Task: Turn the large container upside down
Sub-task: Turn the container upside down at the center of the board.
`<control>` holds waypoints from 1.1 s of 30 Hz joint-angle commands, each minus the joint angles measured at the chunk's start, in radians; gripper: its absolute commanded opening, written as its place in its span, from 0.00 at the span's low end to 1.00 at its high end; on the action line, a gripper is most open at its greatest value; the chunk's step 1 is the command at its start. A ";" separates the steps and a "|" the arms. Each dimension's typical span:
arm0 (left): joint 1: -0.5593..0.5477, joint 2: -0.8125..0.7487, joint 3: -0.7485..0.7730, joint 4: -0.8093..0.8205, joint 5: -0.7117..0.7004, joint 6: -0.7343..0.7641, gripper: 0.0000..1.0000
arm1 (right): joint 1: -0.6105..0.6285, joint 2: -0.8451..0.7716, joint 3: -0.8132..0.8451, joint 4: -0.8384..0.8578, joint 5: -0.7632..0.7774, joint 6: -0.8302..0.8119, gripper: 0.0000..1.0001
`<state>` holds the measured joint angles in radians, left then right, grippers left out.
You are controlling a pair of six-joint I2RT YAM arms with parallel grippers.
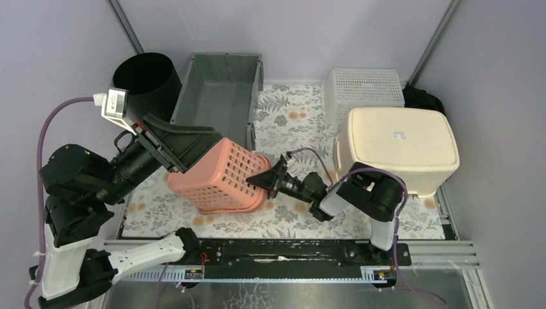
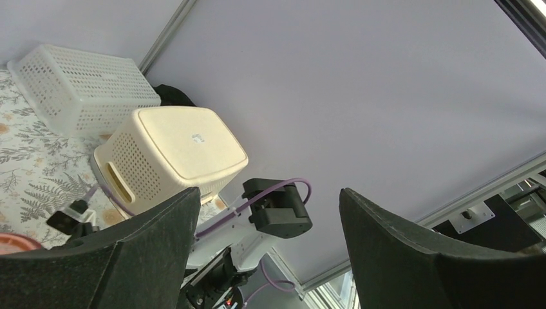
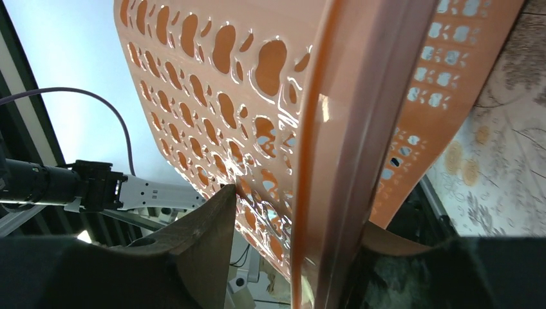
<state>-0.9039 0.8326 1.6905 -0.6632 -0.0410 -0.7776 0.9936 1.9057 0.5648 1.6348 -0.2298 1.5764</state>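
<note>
Right pincer (image 3: 297,219) astride pink basket (image 1: 222,177) rim — cream bin (image 1: 412,161) label (image 1: 399,135) illegible

- no text, brand or number legible in any view;
- small white sticker (image 1: 399,135) on the upturned base of the cream container (image 1: 412,161), beyond and to the right of the right gripper (image 1: 267,179); print too small to read;
- the sticker also shows ahead of the left gripper (image 2: 269,193), left of its near finger; only faint grey marks
</note>
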 commanded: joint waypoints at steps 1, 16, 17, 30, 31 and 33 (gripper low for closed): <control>-0.010 -0.009 -0.025 0.071 0.010 0.007 0.86 | -0.046 -0.065 -0.110 0.067 -0.014 -0.084 0.51; -0.010 -0.023 -0.220 0.048 0.024 -0.020 0.87 | -0.158 -0.289 -0.486 0.053 -0.033 -0.162 0.51; -0.010 -0.027 -0.232 0.049 0.024 -0.021 0.87 | -0.167 -0.309 -0.506 0.040 -0.037 -0.168 0.51; -0.009 -0.077 -0.422 0.039 0.016 -0.055 0.87 | -0.235 -0.893 -0.556 -0.844 0.089 -0.363 0.59; -0.008 -0.083 -0.440 0.040 0.018 -0.061 0.87 | -0.234 -0.965 -0.530 -0.983 0.126 -0.389 0.61; -0.008 -0.092 -0.476 0.048 0.023 -0.073 0.87 | -0.235 -1.093 -0.492 -1.230 0.199 -0.438 0.65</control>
<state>-0.9039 0.7624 1.2678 -0.6510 -0.0330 -0.8230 0.7860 1.0016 0.0269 1.0939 -0.2558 1.3621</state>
